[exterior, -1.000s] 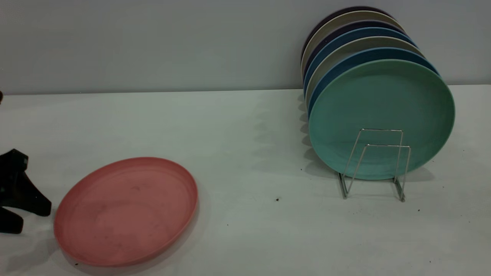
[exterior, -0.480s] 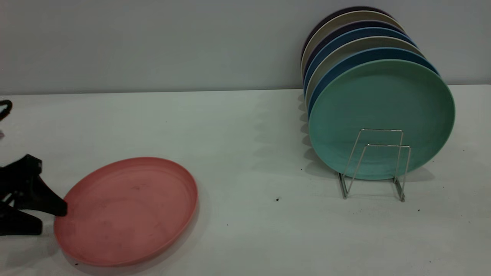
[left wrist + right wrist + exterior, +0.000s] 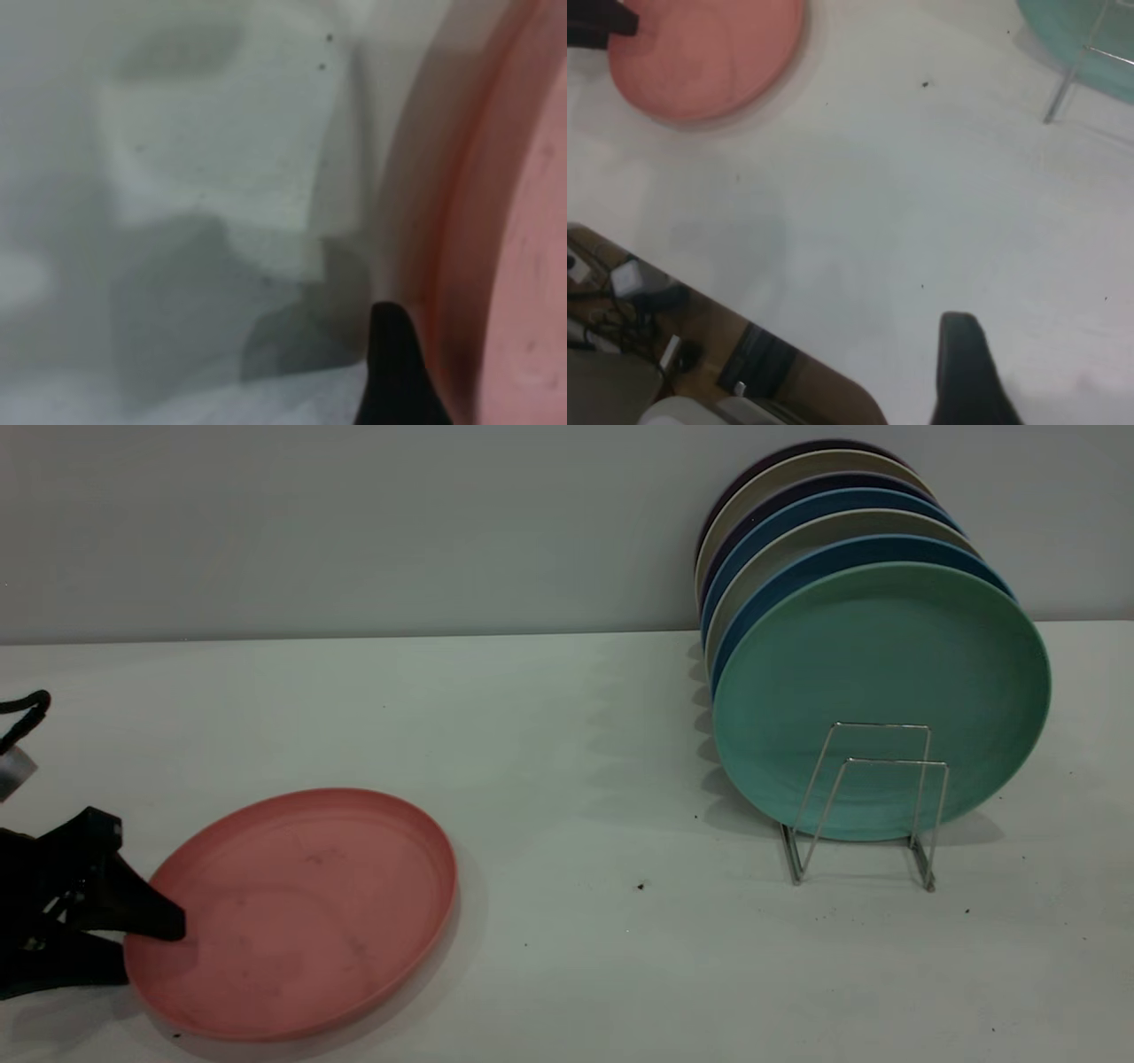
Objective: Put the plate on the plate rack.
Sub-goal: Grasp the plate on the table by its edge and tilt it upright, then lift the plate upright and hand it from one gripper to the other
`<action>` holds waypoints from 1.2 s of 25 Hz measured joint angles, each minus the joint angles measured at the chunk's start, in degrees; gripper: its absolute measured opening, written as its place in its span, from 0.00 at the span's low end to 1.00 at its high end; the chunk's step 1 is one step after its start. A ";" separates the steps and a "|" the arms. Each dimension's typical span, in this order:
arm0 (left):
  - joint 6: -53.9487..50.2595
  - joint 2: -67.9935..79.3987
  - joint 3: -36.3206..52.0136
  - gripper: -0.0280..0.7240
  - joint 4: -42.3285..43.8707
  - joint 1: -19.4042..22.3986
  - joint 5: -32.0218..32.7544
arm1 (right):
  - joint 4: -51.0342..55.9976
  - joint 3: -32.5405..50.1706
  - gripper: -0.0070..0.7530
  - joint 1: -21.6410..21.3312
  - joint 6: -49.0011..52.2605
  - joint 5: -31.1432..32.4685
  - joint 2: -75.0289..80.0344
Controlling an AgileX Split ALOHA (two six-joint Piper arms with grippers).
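The salmon-pink plate (image 3: 292, 912) lies flat on the white table at the front left. My left gripper (image 3: 152, 954) is open at the plate's left rim: the upper finger (image 3: 133, 912) reaches over the rim and the lower finger sits beside it on the table. The left wrist view shows one finger (image 3: 394, 372) next to the plate's rim (image 3: 532, 266). The wire plate rack (image 3: 873, 797) stands at the right, its front loops bare. My right gripper (image 3: 970, 372) is out of the exterior view and hovers high above the table; its view shows the plate (image 3: 700, 53) far off.
A teal-green plate (image 3: 877, 691) stands upright in the rack, with several blue, beige and dark plates (image 3: 797, 522) behind it. The wall runs behind the table. The table's near edge and cables below it (image 3: 647, 301) show in the right wrist view.
My left gripper has moved right, from clear of the plate to its left rim, with the upper finger now over the rim. The plate and rack have not moved.
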 joint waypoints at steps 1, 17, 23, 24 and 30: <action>0.75 0.31 0.00 0.65 -0.76 0.00 0.60 | 0.00 0.00 0.63 0.00 0.00 0.00 0.00; 3.87 0.50 -0.11 0.06 2.28 0.00 1.41 | 2.45 0.00 0.63 0.00 -0.05 1.31 0.31; 8.32 -7.10 -0.11 0.06 2.37 -0.07 2.26 | 9.59 0.00 0.63 0.00 -4.31 3.38 4.30; 8.97 -7.94 -0.11 0.06 2.13 -0.31 2.32 | 11.02 0.00 0.63 0.00 -5.58 3.38 5.49; 16.52 -10.83 -0.11 0.05 -3.54 -4.64 2.32 | 23.53 0.00 0.63 0.00 -17.72 3.76 15.29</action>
